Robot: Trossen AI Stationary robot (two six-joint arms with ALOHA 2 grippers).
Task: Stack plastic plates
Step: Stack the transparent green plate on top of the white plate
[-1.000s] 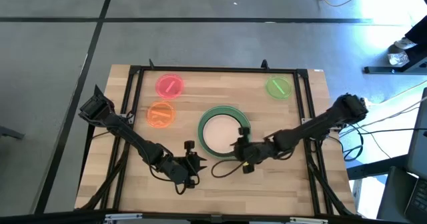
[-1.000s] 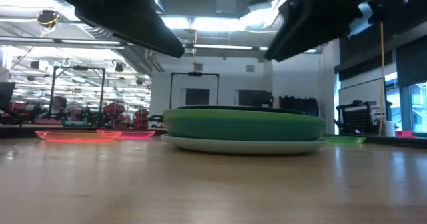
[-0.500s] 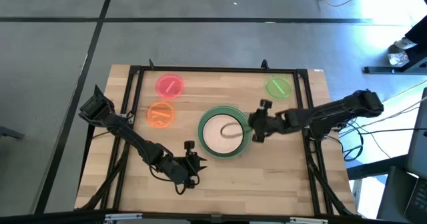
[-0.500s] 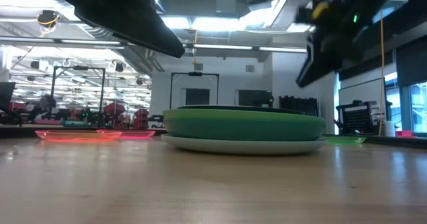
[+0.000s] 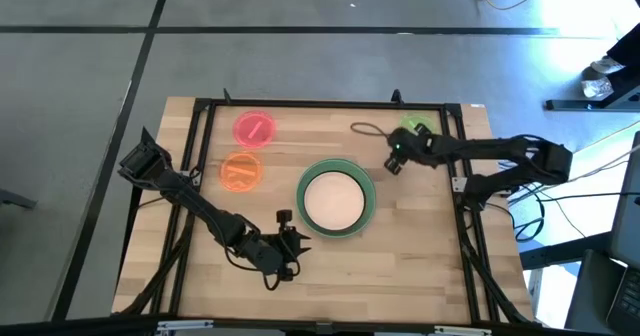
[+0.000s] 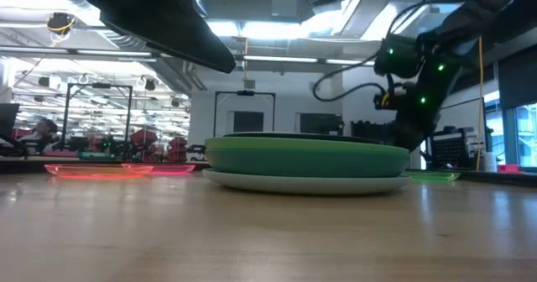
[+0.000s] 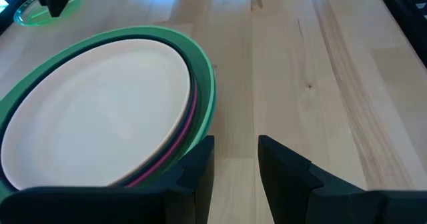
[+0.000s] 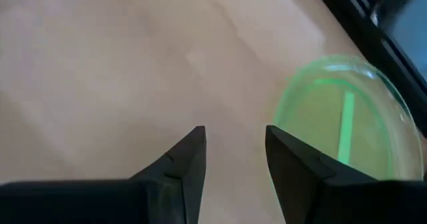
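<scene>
A stack of plates (image 5: 336,199) sits mid-table: pale grey at the bottom, green around the rim, black and magenta edges, peach on top (image 7: 100,111). In the low view the stack (image 6: 306,160) rests flat on the wood. Three small translucent plates lie apart: red (image 5: 254,128), orange (image 5: 240,171) and green (image 5: 411,126). My right gripper (image 5: 395,159) hovers open just beside the small green plate (image 8: 347,117), its fingers over bare wood (image 8: 235,151). My left gripper (image 5: 290,246) waits open near the stack's near-left side (image 7: 235,161).
A black frame (image 5: 320,104) runs round the tabletop. A loop of cable (image 5: 365,129) trails from the right arm above the far part of the table. Bare wood lies near the table's near edge and to the right of the stack.
My right gripper has swung from the stack's near-right rim toward the table's far right, ending beside the small green plate. The plates have stayed where they were.
</scene>
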